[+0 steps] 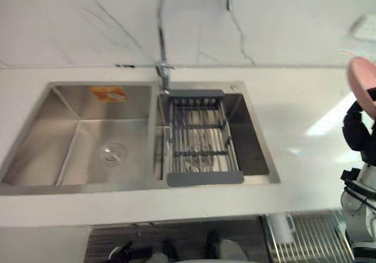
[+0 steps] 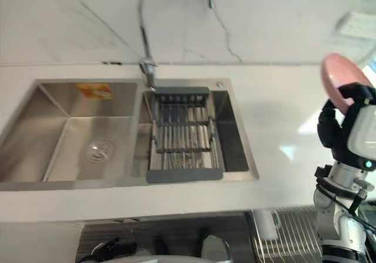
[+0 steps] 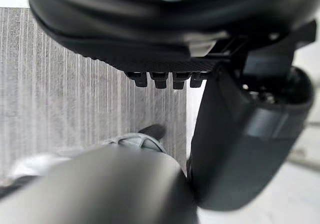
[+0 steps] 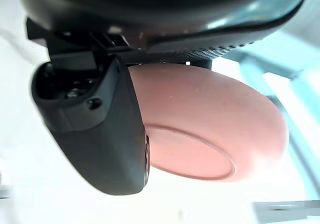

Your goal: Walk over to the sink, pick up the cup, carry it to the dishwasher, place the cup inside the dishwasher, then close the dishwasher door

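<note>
Right of the sink (image 2: 117, 182), your right hand (image 2: 333, 131) is raised above the worktop (image 2: 282, 116) and clamped on the pink cup (image 2: 338, 78). In the right wrist view the thumb presses one flank of the cup while the fingers wrap its far side, and the ringed base is turned toward the wrist camera. The cup's axis therefore lies tilted rather than upright, and its mouth appears to face away from the wrist, though the rim itself is hidden from you. The relation that governs the coming move is vertical and toward you. The dishwasher rack (image 2: 294, 233) shows below the front edge of the worktop, almost directly beneath the loaded hand and nearer your body, with a white mug (image 2: 267, 223) already standing at its left end. The cup must therefore come back over the worktop edge and down, not sideways. The right arm is the nearer one and already carries the load. The sink's right basin holds a grey drain rack (image 2: 185, 137) under the tap (image 2: 144, 28), well apart from the cup. Your left hand (image 3: 125, 29) hangs low, touching nothing. It is open, as can be told from its wrist view.
</note>
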Tool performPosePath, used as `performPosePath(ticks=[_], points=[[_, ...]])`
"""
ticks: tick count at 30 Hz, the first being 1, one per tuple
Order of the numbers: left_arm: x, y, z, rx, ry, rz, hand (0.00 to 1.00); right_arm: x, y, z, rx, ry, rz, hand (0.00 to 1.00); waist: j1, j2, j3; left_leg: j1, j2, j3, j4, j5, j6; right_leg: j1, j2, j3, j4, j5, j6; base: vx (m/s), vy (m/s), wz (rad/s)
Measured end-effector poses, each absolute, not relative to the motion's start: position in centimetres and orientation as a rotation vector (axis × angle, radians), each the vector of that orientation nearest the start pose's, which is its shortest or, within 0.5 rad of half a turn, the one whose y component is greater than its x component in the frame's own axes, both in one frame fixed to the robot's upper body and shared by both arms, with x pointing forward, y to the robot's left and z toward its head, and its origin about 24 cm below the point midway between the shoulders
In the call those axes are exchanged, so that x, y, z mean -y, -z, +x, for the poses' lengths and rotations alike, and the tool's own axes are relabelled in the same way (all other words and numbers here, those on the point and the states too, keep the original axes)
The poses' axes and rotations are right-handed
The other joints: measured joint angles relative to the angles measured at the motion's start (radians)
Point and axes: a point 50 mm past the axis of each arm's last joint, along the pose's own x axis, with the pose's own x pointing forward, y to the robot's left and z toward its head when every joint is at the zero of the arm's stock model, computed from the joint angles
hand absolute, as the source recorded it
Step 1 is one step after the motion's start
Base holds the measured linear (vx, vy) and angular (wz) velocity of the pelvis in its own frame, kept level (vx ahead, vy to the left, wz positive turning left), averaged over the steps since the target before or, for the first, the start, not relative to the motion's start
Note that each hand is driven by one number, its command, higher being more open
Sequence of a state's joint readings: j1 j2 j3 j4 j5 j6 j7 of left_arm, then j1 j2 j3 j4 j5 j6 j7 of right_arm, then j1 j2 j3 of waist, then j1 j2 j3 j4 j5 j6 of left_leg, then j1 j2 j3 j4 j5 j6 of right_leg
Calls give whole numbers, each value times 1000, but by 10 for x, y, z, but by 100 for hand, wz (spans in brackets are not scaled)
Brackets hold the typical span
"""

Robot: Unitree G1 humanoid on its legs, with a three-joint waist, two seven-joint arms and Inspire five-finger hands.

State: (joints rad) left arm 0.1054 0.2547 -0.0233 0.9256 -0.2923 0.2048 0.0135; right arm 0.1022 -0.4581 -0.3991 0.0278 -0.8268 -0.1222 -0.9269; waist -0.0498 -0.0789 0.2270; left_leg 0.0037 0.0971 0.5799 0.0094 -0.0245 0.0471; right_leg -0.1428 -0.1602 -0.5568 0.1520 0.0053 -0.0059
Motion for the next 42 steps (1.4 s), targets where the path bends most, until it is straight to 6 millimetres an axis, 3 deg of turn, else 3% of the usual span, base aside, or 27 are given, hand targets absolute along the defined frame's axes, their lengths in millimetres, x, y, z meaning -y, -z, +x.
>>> performPosePath(ticks=[1, 2, 3, 4, 5, 6, 8, 9, 10, 11, 12, 13, 14, 15, 17, 22, 26, 31, 35, 42], points=[[-244, 149, 96, -1195, -287, -49, 100, 323, -118, 189, 506, 1095, -1259, 0, 1, 1, 10, -14, 27, 22, 13, -3, -4, -11, -13, -49, 30, -1, -6, -87, -15, -165], [-250, 147, 99, -1180, -323, -70, 100, 323, -111, 185, 477, 1126, -1217, 0, 0, -5, 20, -37, 83, 81, 45, -8, -13, -29, -66, -147, 118, 5, -17, -25, -32, -132], [-253, 146, 100, -1174, -335, -77, 100, 324, -107, 181, 461, 1154, -1196, 0, -2, -19, 24, -46, 104, 110, 72, -12, -19, -26, -101, -175, 161, 20, -29, 1, -57, -119], [-255, 145, 100, -1171, -342, -79, 100, 325, -105, 177, 448, 1173, -1184, 0, -7, -31, 21, -59, 115, 122, 101, -18, -29, -22, -127, -181, 183, 53, -39, 60, -134, -63], [-258, 143, 102, -1162, -353, -80, 100, 328, -102, 173, 431, 1205, -1160, 0, -22, -52, 19, -89, 134, 131, 165, -45, -46, -16, -156, -166, 194, 120, -13, 63, -229, -56], [-261, 141, 112, -1133, -378, -113, 100, 333, -98, 172, 396, 1243, -1124, 0, -36, -59, 36, -127, 181, 152, 263, -58, -48, -31, -134, -163, 186, 121, -16, 26, -268, -55], [-263, 139, 120, -1119, -394, -129, 100, 336, -93, 169, 360, 1284, -1081, 0, -39, -73, 43, -162, 145, 153, 260, -80, -57, -23, -117, -130, 111, 121, -17, -112, -95, -43], [-258, 140, 121, -1108, -403, -170, 100, 341, -95, 167, 356, 1320, -1062, 0, -36, -47, 43, -171, 123, 182, 198, -58, 1, -11, -99, -107, 117, 53, 9, -173, 32, -16], [-260, 140, 122, -1104, -436, -200, 100, 338, -86, 166, 322, 1339, -1015, 0, -47, -74, 47, -181, 134, 215, 267, -74, 12, -14, -160, -104, 283, -97, 2, -124, -2, -14], [-261, 139, 122, -1096, -443, -197, 100, 336, -83, 166, 313, 1337, -1004, 0, -45, -75, 48, -192, 148, 216, 291, -83, 9, -8, -164, -108, 309, -125, 2, -13, -135, -28], [-263, 138, 123, -1077, -458, -208, 100, 332, -81, 171, 324, 1313, -986, 0, -21, -72, 50, -204, 196, 241, 353, -102, 0, 23, -151, -133, 285, -130, 1, 9, -277, -87], [-267, 138, 119, -1068, -493, -232, 100, 324, -84, 183, 373, 1275, -951, 0, -1, -69, 52, -204, 247, 278, 418, -123, -10, 52, -116, -137, 211, -140, 24, -4, -307, -105], [-267, 139, 118, -1066, -503, -238, 100, 320, -86, 189, 403, 1259, -936, 0, 4, -65, 54, -203, 268, 290, 448, -130, -14, 66, -96, -148, 172, -144, 39, -22, -335, -106], [-265, 140, 115, -1068, -515, -248, 100, 313, -91, 196, 452, 1227, -922, 0, 10, -42, 53, -202, 320, 311, 495, -138, -20, 90, -48, -146, 102, -136, 72, -24, -223, -75], [-262, 143, 106, -1081, -534, -270, 100, 308, -85, 194, 453, 1180, -941, 0, 7, -6, 49, -181, 380, 314, 527, -137, -25, 134, 20, -128, 27, -122, 78, -46, -226, -50], [-252, 150, 88, -1100, -566, -325, 100, 301, -80, 185, 445, 1138, -957, 0, -7, 15, 38, -125, 361, 338, 461, -106, -66, 160, 39, -100, -19, -103, 76, -40, -77, -19], [-242, 153, 80, -1095, -557, -360, 100, 282, -61, 180, 402, 1054, -952, 0, -13, 24, 36, -91, 314, 334, 401, -77, -67, 204, 36, -115, -73, -77, 82, -37, 6, 10], [-232, 156, 76, -1100, -524, -396, 100, 260, -44, 180, 365, 935, -969, 0, -15, 54, 28, -85, 295, 305, 389, -76, -66, 240, 31, -147, -88, -69, 90, -42, 36, 19], [-229, 157, 75, -1105, -516, -400, 100, 253, -29, 175, 296, 904, -955, 0, -15, 62, 27, -78, 273, 286, 371, -73, -65, 262, 22, -166, -99, -64, 98, -42, 55, 18], [-224, 158, 75, -1112, -498, -395, 100, 234, 15, 166, 82, 741, -945, 0, -16, 82, 28, -70, 242, 276, 338, -60, -56, 272, 7, -182, -98, -60, 102, -35, 58, 7]])
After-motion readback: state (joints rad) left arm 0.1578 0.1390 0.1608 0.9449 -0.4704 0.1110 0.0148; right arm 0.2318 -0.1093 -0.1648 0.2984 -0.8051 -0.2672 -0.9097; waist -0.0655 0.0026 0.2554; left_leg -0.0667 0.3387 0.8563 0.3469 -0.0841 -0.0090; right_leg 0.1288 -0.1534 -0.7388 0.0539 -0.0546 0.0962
